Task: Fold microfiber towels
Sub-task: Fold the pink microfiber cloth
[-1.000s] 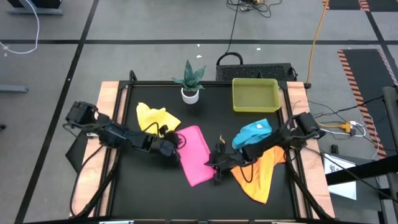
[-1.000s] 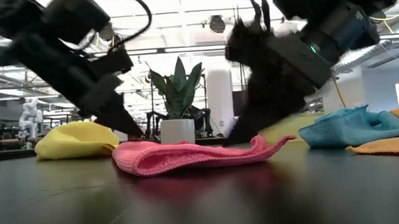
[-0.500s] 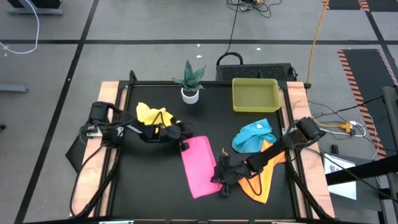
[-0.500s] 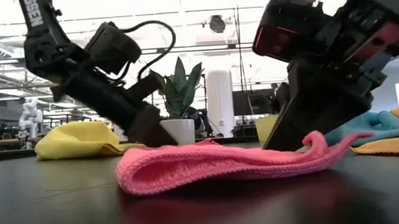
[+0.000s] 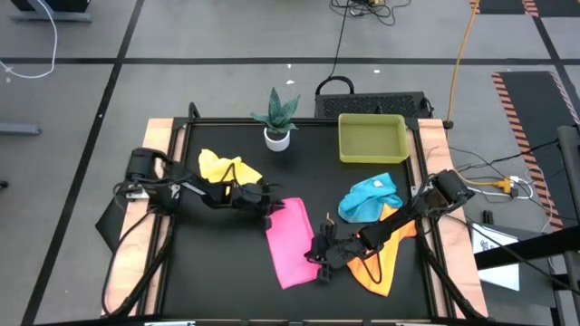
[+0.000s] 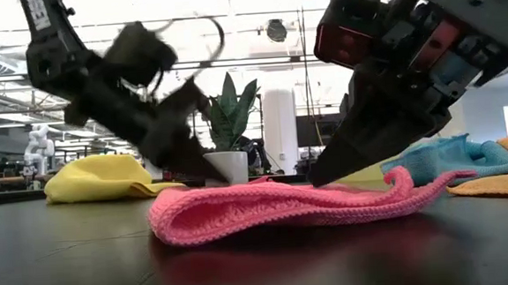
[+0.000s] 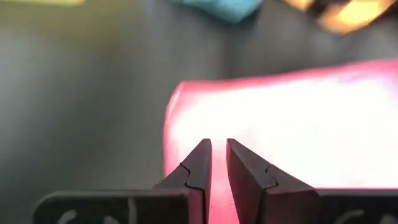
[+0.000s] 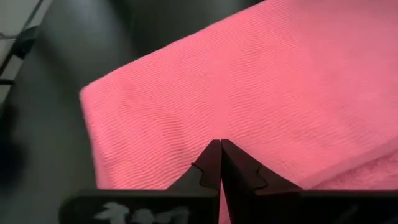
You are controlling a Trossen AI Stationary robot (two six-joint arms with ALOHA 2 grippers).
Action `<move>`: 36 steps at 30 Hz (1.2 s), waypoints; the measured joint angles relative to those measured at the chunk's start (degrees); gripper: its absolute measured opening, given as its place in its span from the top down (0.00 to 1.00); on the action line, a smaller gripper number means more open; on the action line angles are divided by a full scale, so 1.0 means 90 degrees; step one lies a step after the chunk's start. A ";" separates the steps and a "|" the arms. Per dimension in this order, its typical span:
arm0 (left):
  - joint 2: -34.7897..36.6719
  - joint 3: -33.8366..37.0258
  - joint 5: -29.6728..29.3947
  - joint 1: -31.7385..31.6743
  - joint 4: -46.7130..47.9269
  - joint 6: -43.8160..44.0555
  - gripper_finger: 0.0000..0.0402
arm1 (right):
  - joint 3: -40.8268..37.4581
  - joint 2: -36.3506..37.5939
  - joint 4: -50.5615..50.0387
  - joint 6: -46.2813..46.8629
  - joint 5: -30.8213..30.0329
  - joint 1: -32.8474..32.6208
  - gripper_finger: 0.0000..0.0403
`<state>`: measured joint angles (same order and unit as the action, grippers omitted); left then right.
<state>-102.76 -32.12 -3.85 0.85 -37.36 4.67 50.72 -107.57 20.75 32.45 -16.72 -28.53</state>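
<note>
A black table with wooden side strips carried four small cloths, a potted plant near the middle of its far edge, and a yellow-green tray toward the far right corner. The pink towel lay folded near the middle of the table, a little toward the near edge, as a long narrow strip; its long axis ran from far to near, tilted slightly so the near end sat further right than the far end. In the low view it showed as a doubled layer with a rounded fold on one side and a raised lip on the other. The left gripper rested at the towel's far end, its fingers parted by only a thin gap with the pink cloth beneath them; whether cloth was pinched between them could not be told. The right gripper sat low over the towel's right edge near its near end, its fingers pressed fully together with nothing between them, tips against the pink surface. The yellow towel lay crumpled near the left edge, behind the left arm. The light blue towel sat bunched toward the right edge, and the orange towel spread just nearer than it, partly under the right arm.
</note>
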 joint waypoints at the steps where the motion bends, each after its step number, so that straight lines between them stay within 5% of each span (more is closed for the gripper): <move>1: -0.0151 0.0008 -0.0124 -0.0024 -0.0032 0.0031 0.87 | 0.0000 -0.0014 0.0015 -0.0003 0.0049 0.0000 1.00; 10: -0.0697 -0.0527 -0.0245 -0.0648 -0.0305 -0.0593 0.87 | -0.0010 -0.0095 -0.0184 0.0121 0.0314 -0.0005 1.00; 17: 0.0134 -0.0921 -0.0117 -0.0759 0.0596 -0.1226 0.87 | -0.0010 -0.0030 -0.0001 -0.0238 0.0202 -0.0005 1.00; 28: 0.0835 -0.0938 -0.0071 0.0757 0.2402 -0.0459 0.87 | 0.0002 0.0585 0.0331 -0.1737 0.0691 -0.0002 0.91; 36: 0.0563 -0.0952 -0.0075 0.2045 0.1359 -0.0185 0.87 | 0.0000 0.0291 -0.0065 -0.2329 0.1682 0.0044 0.67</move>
<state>-97.69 -40.69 -4.53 19.25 -25.13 3.00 50.72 -104.95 20.16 11.49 -1.57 -28.14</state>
